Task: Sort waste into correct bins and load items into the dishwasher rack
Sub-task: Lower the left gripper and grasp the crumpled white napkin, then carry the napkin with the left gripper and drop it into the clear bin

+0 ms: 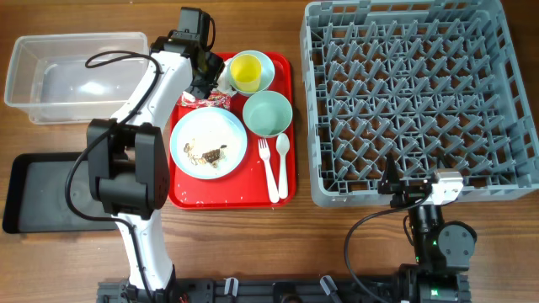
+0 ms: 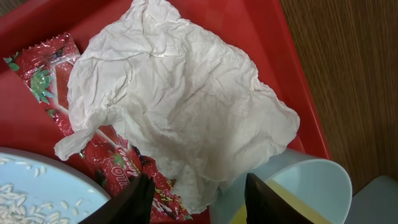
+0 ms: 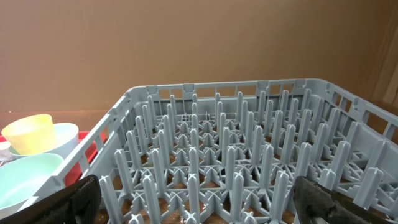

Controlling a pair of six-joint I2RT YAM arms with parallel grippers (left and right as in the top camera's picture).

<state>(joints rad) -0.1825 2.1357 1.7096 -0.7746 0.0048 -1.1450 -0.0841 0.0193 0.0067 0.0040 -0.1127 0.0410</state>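
Note:
My left gripper (image 2: pixel 198 198) is open just above a crumpled white napkin (image 2: pixel 180 106) that lies over a red snack wrapper (image 2: pixel 46 65) on the red tray (image 1: pixel 240 192). From overhead the left gripper (image 1: pixel 210 80) is at the tray's back left. A pale blue plate (image 1: pixel 208 144) holds brown scraps and white crumbs. A yellow cup (image 1: pixel 246 72) sits in a light blue bowl (image 1: pixel 268 66). A mint-green bowl (image 1: pixel 268 113) is beside it. A white fork (image 1: pixel 268 168) and spoon (image 1: pixel 282 164) lie on the tray's right. My right gripper (image 3: pixel 193 202) is open and empty at the grey dishwasher rack's (image 1: pixel 417 101) near edge.
A clear plastic tub (image 1: pixel 72 74) stands at the back left and a shallow black tray (image 1: pixel 42 192) at the front left, both empty. The rack is empty. Bare wooden table lies in front of the tray.

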